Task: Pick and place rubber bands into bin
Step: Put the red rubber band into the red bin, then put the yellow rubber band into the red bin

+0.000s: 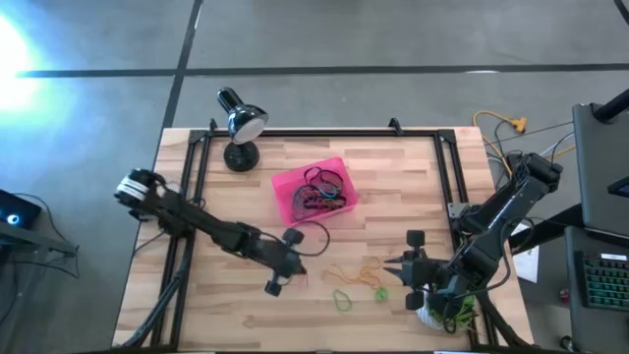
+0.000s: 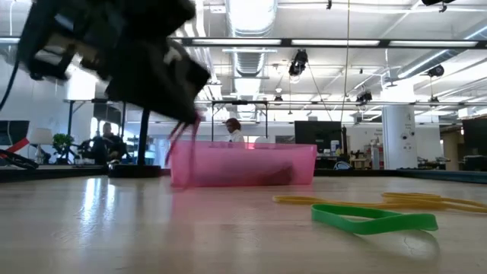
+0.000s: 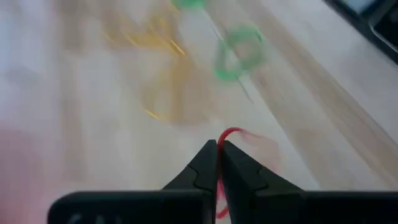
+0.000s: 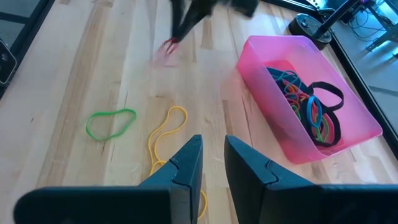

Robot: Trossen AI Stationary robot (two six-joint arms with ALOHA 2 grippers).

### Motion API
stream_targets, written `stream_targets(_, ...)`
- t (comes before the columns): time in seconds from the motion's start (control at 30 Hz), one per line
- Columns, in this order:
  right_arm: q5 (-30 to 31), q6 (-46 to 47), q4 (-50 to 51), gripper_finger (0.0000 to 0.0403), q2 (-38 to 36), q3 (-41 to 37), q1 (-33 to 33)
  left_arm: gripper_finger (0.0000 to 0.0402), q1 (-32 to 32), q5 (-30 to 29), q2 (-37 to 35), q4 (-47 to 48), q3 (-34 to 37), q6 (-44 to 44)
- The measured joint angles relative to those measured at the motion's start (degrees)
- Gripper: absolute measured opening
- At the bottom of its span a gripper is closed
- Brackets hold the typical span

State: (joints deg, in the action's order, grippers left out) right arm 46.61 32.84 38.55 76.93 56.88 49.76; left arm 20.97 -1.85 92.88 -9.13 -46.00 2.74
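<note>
- Left gripper [image 3: 217, 149] has its fingers pinched tight on a red rubber band [image 3: 231, 134], just in front of the pink bin [image 1: 285, 187], presumably to carry it in.
- Right gripper [image 4: 213, 152] waits farther from the bin, fingers narrowly apart, holding nothing.
- Yellow bands [image 1: 356, 271] and green bands [image 1: 343, 299] lie loose on the wooden table [image 1: 413, 187]; lamp [image 1: 241, 126] behind the bin, workshop beyond.

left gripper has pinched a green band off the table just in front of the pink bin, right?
Not green. The left gripper is shut on a red rubber band, as the left wrist view shows. The green bands lie loose on the table. The rest holds: the pinch is just in front of the pink bin.
</note>
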Motion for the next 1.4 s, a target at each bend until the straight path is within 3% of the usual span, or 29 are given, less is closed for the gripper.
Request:
stream_targets(0.3, -0.02, 0.06, 0.02, 0.0057, 0.00, -0.02, 0.00, 0.0000, -2.59, -20.87, -10.89, -0.25, 0.66, 8.01)
stream_targets(0.4, -0.02, 0.17, 0.02, 0.0057, 0.00, -0.02, 0.00, 0.0000, -4.68, -24.37, -12.32, -0.18, 0.73, 9.73)
stream_targets(0.8, -0.02, 0.17, 0.07, 0.0056, 0.00, -0.04, 0.00, 0.0000, -14.90, -24.86, -12.54, 3.87, 1.20, 10.19)
stream_targets(1.07, -0.02, 0.17, 0.10, 0.0056, -0.04, -0.13, 0.00, 0.0002, -18.77, -24.83, -8.35, 5.56, 1.34, 9.70)
stream_targets(1.4, -0.02, 0.17, 0.05, 0.0056, -0.04, -0.41, 0.00, 0.0070, -19.15, -25.27, -3.80, 5.11, 1.09, 9.75)
